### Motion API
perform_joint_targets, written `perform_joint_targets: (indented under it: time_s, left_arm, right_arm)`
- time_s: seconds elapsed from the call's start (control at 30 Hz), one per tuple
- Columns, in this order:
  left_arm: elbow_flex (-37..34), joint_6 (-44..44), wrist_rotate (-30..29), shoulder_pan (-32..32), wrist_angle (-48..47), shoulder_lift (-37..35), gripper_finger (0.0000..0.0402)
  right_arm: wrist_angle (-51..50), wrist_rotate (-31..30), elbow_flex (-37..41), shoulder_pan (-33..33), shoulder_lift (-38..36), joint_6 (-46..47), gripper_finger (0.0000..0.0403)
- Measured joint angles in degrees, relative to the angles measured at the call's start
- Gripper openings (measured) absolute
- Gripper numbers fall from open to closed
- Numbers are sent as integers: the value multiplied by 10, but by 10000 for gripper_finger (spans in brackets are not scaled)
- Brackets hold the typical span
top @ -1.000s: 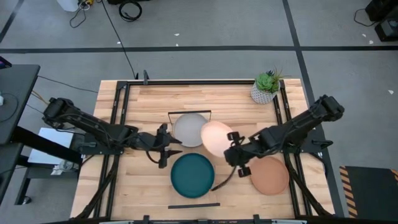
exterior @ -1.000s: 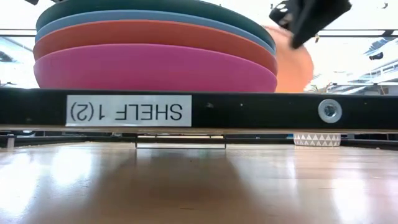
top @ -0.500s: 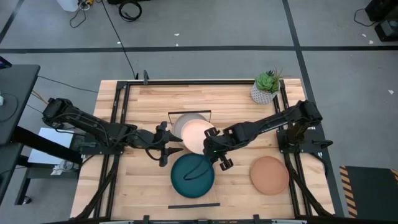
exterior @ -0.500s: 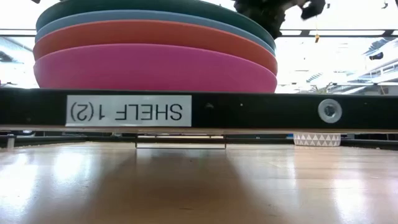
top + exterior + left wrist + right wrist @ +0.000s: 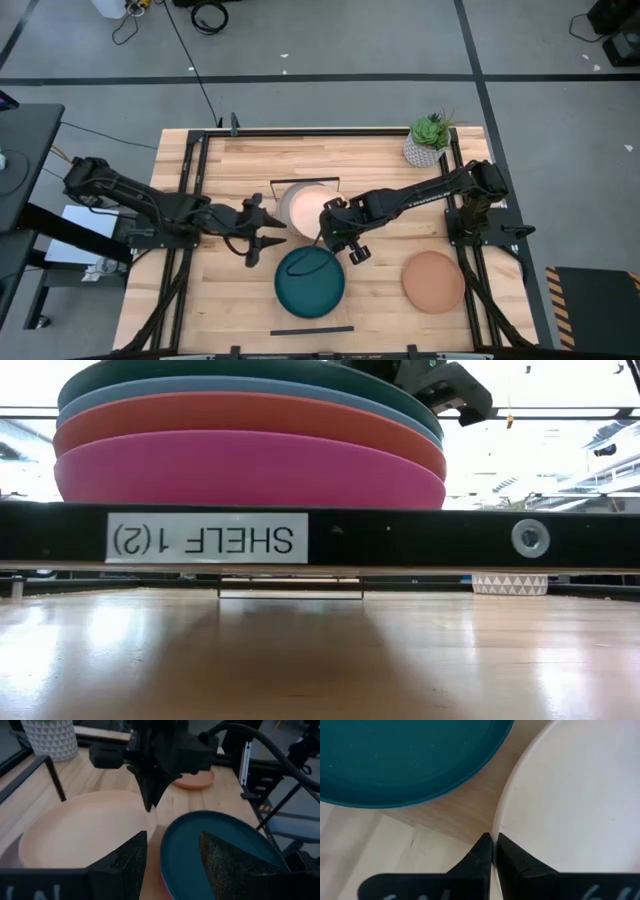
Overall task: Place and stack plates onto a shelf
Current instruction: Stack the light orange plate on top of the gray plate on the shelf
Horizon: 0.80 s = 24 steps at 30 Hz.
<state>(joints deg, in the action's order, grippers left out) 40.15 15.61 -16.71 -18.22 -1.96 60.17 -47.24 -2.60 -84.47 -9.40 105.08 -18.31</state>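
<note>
The peach plate (image 5: 303, 205) lies over the far half of the shelf (image 5: 330, 538), almost fully covering the grey plate. My right gripper (image 5: 335, 225) stands at the peach plate's near-right rim, shut on it. On the shelf's near half a stack rests: magenta (image 5: 250, 475) at the bottom, then orange, blue and the dark teal plate (image 5: 310, 282) on top. The terracotta plate (image 5: 433, 282) lies on the table to the right. My left gripper (image 5: 270, 235) hovers open, left of both piles. My right gripper pinches the peach plate's rim (image 5: 501, 827) on the side facing the teal stack, between its two fingertips (image 5: 482, 851). The fingers come from above, pointing down (image 5: 150, 800). The plate sits about level and low over the shelf's far half; whether it rests there I cannot tell.
A small potted plant (image 5: 428, 140) stands at the table's far right corner. Black frame rails (image 5: 190, 190) run along both sides of the tabletop. The shelf's thin black bar ends show at the far end (image 5: 305, 181) and the near end (image 5: 312, 329).
My right gripper has carried the peach plate from beside the terracotta plate toward the table's left and slightly far, over the grey plate, which it now nearly covers. In the low view the plate has left the picture's right side; the gripper is now behind the stack.
</note>
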Motion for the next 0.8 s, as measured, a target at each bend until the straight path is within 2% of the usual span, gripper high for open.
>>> perform_joint_targets:
  time_s: [0.13,0.37,0.6,0.8]
  left_arm:
    - [28,3,-3,0,-82,-15,187]
    - [30,1,-28,3,-144,-5,187]
    - [30,-4,-38,4,-147,10,187]
    - [30,-4,-39,4,-146,10,187]
  right_arm:
    - [2,-1,0,7,0,-17,21]
    - [57,-1,16,36,0,-43,22]
    - [124,48,29,57,0,-60,31]
    - [130,45,29,50,0,-59,72]
